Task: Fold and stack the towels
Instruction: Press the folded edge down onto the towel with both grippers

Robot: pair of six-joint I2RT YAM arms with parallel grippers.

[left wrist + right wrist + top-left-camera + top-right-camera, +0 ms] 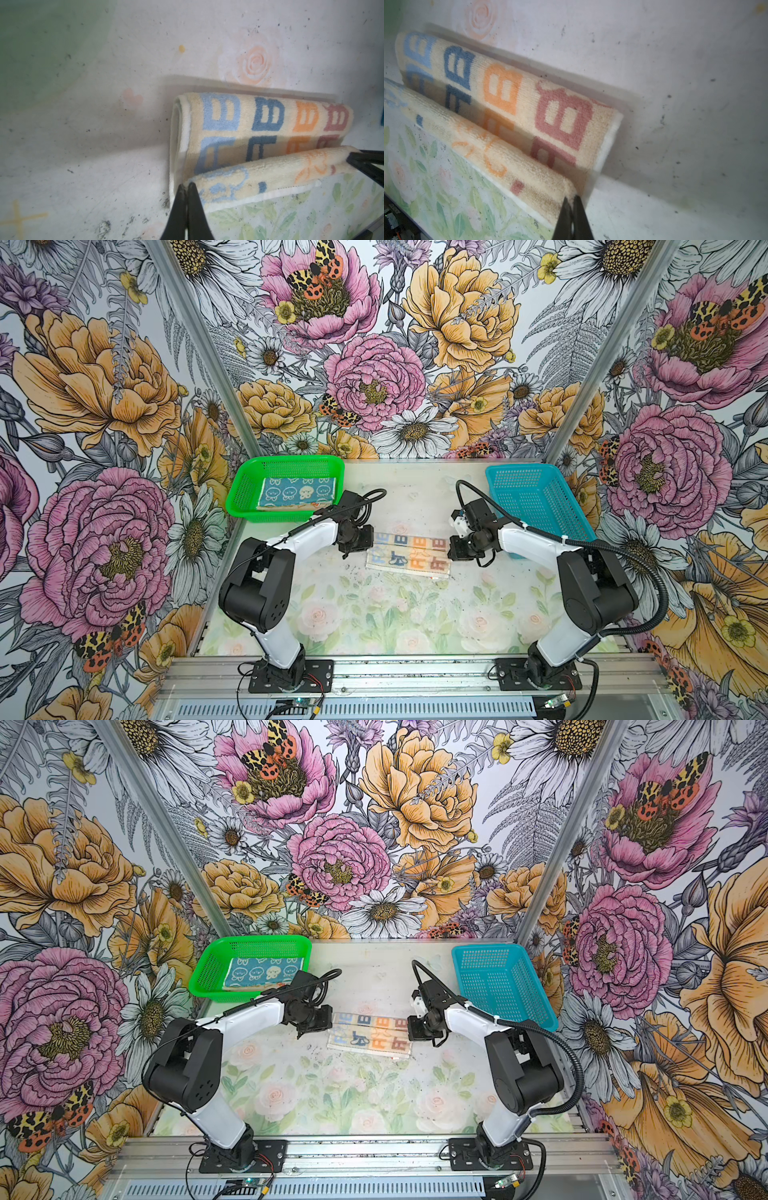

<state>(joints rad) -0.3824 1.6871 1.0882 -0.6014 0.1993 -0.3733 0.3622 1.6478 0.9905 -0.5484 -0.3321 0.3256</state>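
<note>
**Q:** Where is the striped towel (409, 556) shown?
**A:** At the middle of the bench (415, 497). Its near side is raised and pinched at each end by the fully closed left pincer (186, 188) and right pincer (572, 200).
**Q:** What risk is indicated?
**A:** A skewed fold, should one corner be carried ahead or pulled free.

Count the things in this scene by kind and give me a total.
Towels: 2 seen, the lettered towel and the teal towel; a layer under the teal one is unclear.
Baskets: 2, the green basket and the blue basket.
Tools: 2, the left tool and the right tool, both pinching the lettered towel.
Total: 6.
</note>
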